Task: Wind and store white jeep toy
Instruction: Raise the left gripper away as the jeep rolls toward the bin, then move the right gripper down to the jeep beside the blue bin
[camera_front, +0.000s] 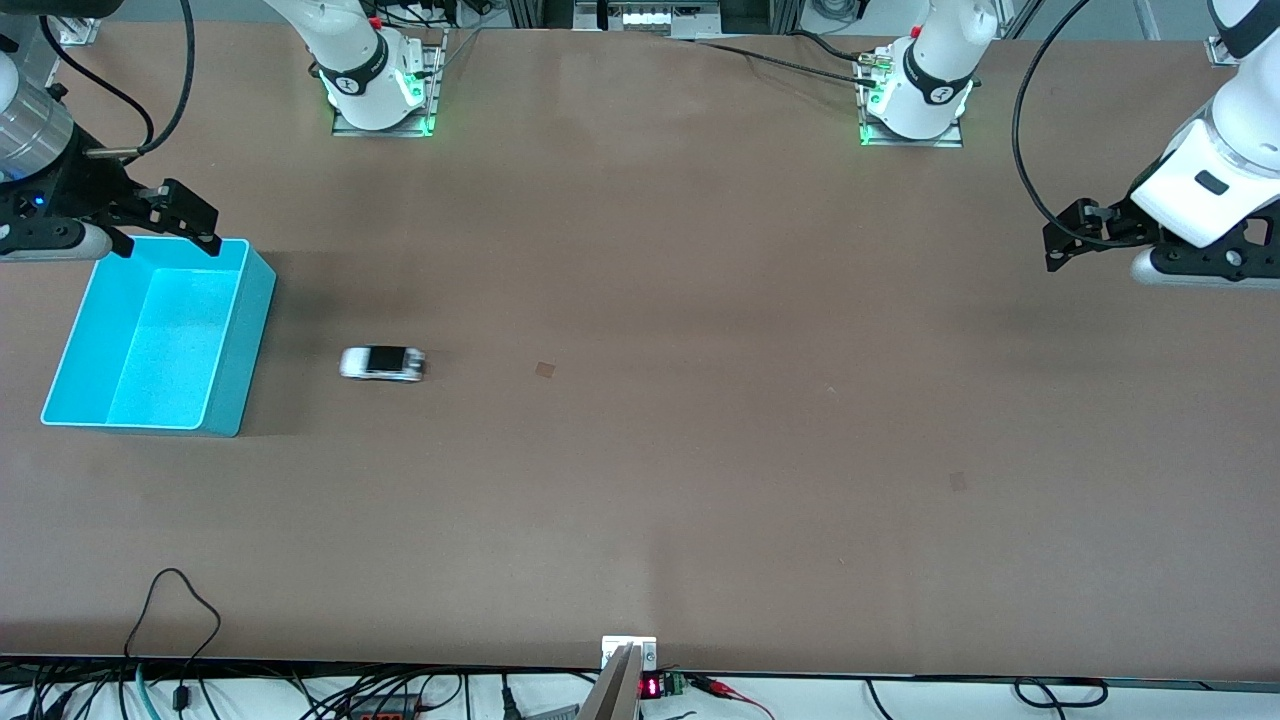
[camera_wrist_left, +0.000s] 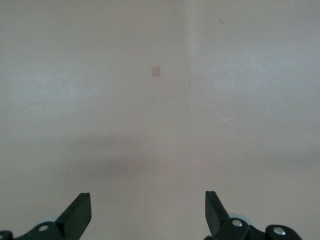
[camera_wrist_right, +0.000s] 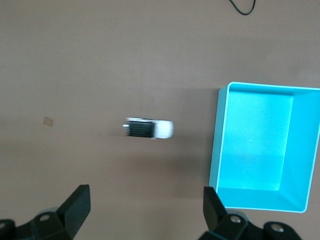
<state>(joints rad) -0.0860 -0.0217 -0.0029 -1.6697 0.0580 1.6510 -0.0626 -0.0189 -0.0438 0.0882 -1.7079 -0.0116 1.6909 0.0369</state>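
Note:
The white jeep toy, with a black roof panel, stands on the brown table beside the turquoise bin, toward the left arm's end of it, and looks smeared along its length. It also shows in the right wrist view, apart from the bin. The bin holds nothing. My right gripper is open and empty above the bin's edge farthest from the front camera; in its wrist view the jaws stand wide apart. My left gripper is open and empty at the left arm's end of the table, over bare table.
A small tan mark lies on the table past the jeep, toward the left arm's end; it shows in the right wrist view. A black cable loops onto the table at the edge nearest the front camera.

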